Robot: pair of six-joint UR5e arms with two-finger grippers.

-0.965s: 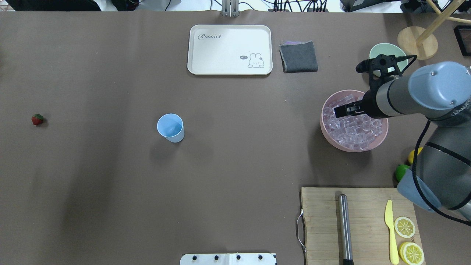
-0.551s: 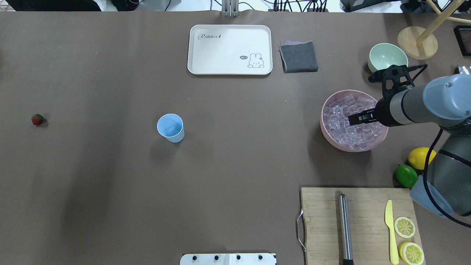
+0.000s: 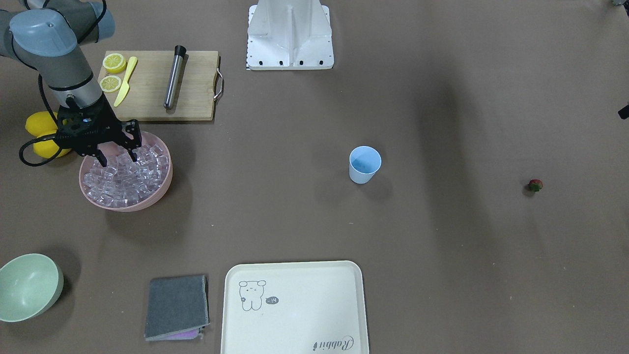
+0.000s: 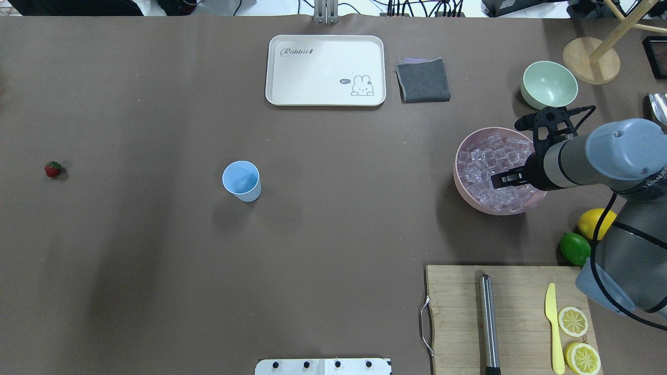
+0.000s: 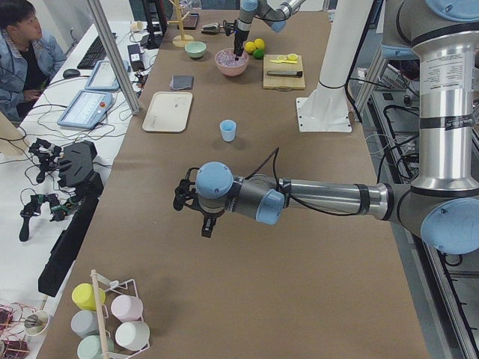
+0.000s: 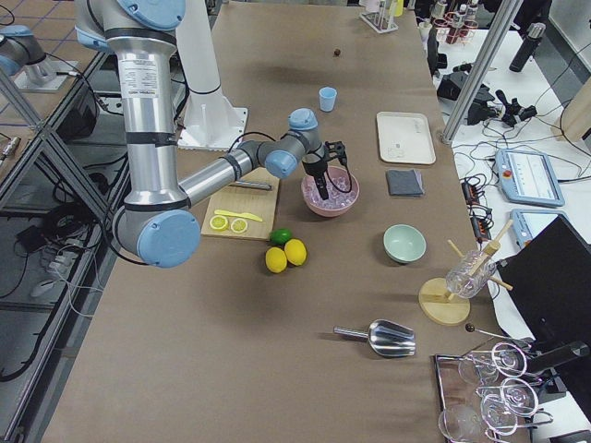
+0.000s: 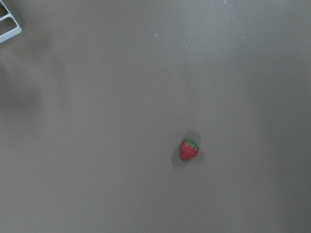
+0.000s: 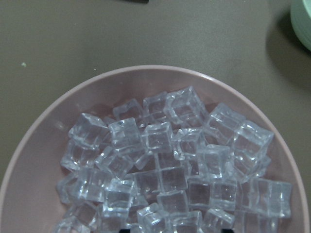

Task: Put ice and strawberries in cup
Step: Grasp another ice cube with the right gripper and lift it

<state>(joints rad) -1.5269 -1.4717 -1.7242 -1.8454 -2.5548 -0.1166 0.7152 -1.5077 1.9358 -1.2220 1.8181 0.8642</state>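
Front view: right gripper [image 3: 118, 158] fingers apart, tips low over ice [image 3: 125, 183] in pink bowl [image 3: 128, 207]; nothing clamped. You are at ice pickup.
Overhead: cup [image 4: 241, 180] mid-table, well left of bowl; strawberry [image 4: 52, 169] far left.
Left side view: left gripper [image 5: 205, 218], jaw state cannot tell.
Next, you likely must descend, close on one cube, lift, carry to cup.

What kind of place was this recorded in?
Most likely a robotics lab staged as a drinks counter: two grey-and-blue robot arms over a brown-covered table, a person at a side desk with grey tablet controllers, and a pink bowl of clear ice cubes.
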